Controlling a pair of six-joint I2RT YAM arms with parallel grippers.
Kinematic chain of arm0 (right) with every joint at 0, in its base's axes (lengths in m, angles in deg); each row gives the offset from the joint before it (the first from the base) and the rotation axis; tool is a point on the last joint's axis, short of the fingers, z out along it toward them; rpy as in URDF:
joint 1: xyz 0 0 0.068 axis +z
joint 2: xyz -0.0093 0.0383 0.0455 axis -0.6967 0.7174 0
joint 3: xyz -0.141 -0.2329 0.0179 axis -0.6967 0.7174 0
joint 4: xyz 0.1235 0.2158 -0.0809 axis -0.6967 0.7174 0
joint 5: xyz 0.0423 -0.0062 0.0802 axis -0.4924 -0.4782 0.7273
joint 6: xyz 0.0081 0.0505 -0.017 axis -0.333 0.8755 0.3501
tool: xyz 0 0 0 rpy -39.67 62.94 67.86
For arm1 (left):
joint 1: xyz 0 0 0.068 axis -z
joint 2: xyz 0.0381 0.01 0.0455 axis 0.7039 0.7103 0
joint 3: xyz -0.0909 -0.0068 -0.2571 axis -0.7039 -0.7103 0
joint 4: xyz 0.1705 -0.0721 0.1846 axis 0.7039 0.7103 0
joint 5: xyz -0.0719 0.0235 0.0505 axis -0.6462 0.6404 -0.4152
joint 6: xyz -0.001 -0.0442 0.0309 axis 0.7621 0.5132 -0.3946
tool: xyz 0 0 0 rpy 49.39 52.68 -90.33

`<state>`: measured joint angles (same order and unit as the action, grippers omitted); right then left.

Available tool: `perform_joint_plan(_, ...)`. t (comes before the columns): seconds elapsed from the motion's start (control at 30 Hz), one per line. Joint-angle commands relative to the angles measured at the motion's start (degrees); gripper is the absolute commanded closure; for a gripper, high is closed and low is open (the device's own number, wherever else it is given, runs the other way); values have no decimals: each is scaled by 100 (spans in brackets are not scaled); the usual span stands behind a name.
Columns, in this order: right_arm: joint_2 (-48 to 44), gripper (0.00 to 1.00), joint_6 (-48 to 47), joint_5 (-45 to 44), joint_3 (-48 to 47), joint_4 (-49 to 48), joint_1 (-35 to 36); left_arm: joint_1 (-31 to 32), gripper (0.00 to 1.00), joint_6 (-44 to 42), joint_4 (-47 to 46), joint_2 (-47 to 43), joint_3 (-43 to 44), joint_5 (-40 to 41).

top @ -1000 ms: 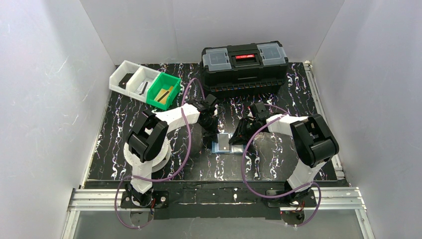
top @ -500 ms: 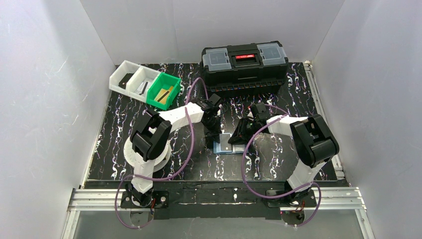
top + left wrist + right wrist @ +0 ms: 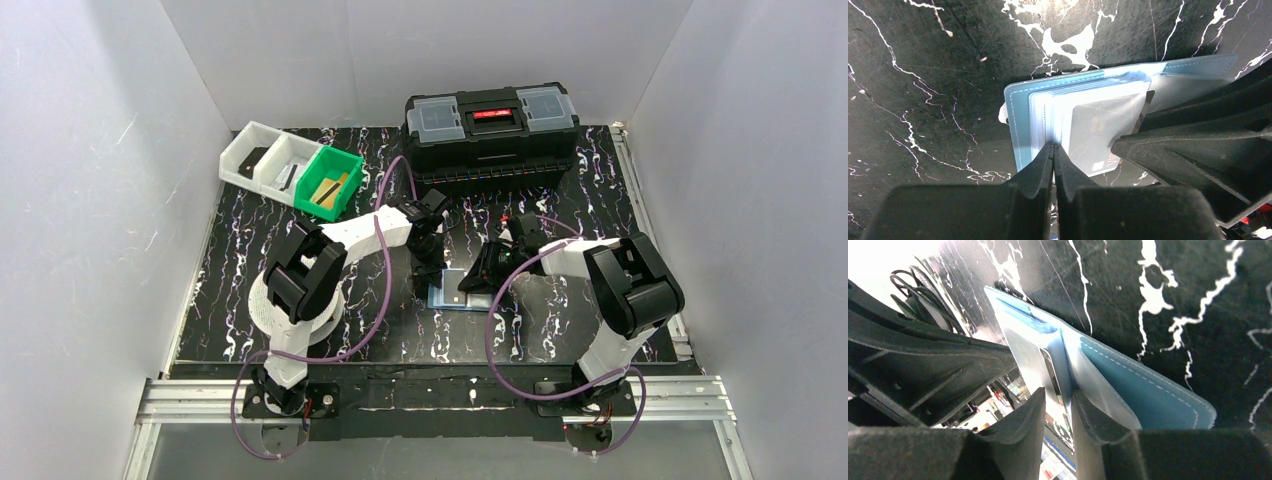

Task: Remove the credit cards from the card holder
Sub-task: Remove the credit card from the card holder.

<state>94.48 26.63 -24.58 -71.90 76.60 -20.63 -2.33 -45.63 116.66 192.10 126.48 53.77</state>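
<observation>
The card holder lies open mid-bench on black, white-veined stone: a flat, stitched pale-blue cover carrying a fan of glossy clear sleeves. One pale rectangular credit card shows hazily through the top sleeve, its print unreadable. At the holder's 9 o'clock edge the left gripper is pressed together against the sleeve edges, any caught leaf impossible to tell, while from 3 o'clock the right gripper stands part open around a sleeve leaf, its body hiding the far cover.

White walls enclose a black marbled tabletop.
</observation>
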Motion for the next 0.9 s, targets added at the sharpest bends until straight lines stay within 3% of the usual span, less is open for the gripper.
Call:
perform_joint_plan(0.0, -199, 66, 237, 362, 342, -635, -119, 25, 100, 30, 380, 388, -280, 614)
perform_joint_plan(0.33, -182, 66, 938, 965, 994, -1965, -505, -12, 100, 102, 347, 489, -450, 639)
perform_joint_plan(0.7, 17, 77, 1030, 1016, 1028, -2132, -539, -22, 100, 116, 310, 538, -480, 596)
perform_joint_plan(0.87, 123, 77, 955, 961, 1020, -1991, -542, -21, 100, 114, 305, 565, -464, 578)
